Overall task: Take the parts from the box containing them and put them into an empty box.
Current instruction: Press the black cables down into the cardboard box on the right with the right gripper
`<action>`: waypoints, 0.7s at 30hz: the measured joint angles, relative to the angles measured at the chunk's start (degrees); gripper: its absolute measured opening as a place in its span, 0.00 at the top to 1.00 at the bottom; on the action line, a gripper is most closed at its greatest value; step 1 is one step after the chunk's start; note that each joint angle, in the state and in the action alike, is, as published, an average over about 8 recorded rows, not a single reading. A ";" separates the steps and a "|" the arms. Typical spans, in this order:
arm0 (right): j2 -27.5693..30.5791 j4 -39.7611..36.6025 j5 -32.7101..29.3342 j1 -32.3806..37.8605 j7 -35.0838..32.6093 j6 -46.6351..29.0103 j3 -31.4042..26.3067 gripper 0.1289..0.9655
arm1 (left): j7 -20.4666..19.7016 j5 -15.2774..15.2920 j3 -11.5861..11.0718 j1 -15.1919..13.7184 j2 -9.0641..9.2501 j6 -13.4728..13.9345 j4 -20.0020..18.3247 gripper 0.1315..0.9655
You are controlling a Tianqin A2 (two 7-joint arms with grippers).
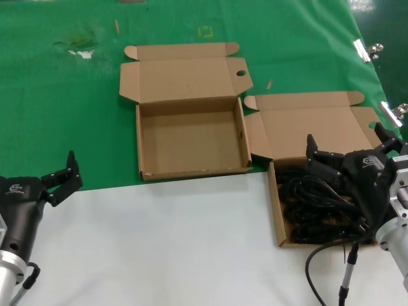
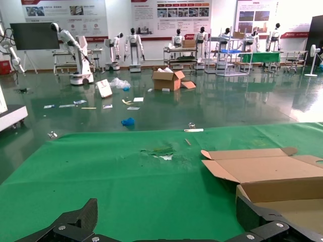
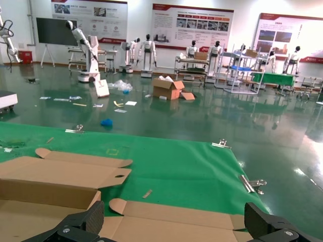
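Black power cords (image 1: 312,207) lie coiled in the right cardboard box (image 1: 275,210), whose lid (image 1: 312,124) is folded back. The empty box (image 1: 191,137) stands open to its left on the green cloth; it also shows in the left wrist view (image 2: 282,189) and the right wrist view (image 3: 45,189). My right gripper (image 1: 347,143) is open and empty, above the far part of the cord box; its fingertips (image 3: 93,217) frame the lid (image 3: 176,222). My left gripper (image 1: 64,172) is open and empty at the near left, by the cloth's front edge.
A green cloth (image 1: 64,115) covers the far table; white surface (image 1: 159,242) lies in front. Metal clips (image 1: 366,50) hold the cloth's right edge. A torn patch (image 1: 80,48) marks the cloth at the far left. My right arm's own thin cable (image 1: 325,268) hangs by the cord box.
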 joint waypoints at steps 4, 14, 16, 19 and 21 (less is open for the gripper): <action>0.00 0.00 0.00 0.00 0.00 0.00 0.00 0.00 | 0.00 0.00 0.00 0.00 0.00 0.00 0.00 0.00; 0.00 0.00 0.00 0.00 0.00 0.00 0.00 0.00 | 0.00 0.00 0.00 0.00 0.00 0.00 0.00 0.00; 0.00 0.00 0.00 0.00 0.00 0.00 0.00 0.00 | 0.00 0.00 0.00 0.00 0.00 0.00 0.00 0.00; 0.00 0.00 0.00 0.00 0.00 0.00 0.00 0.00 | 0.00 0.00 0.00 0.00 0.00 0.00 0.00 0.00; 0.00 0.00 0.00 0.00 0.00 0.00 0.00 0.00 | 0.00 0.00 0.00 0.00 0.00 0.00 0.00 0.00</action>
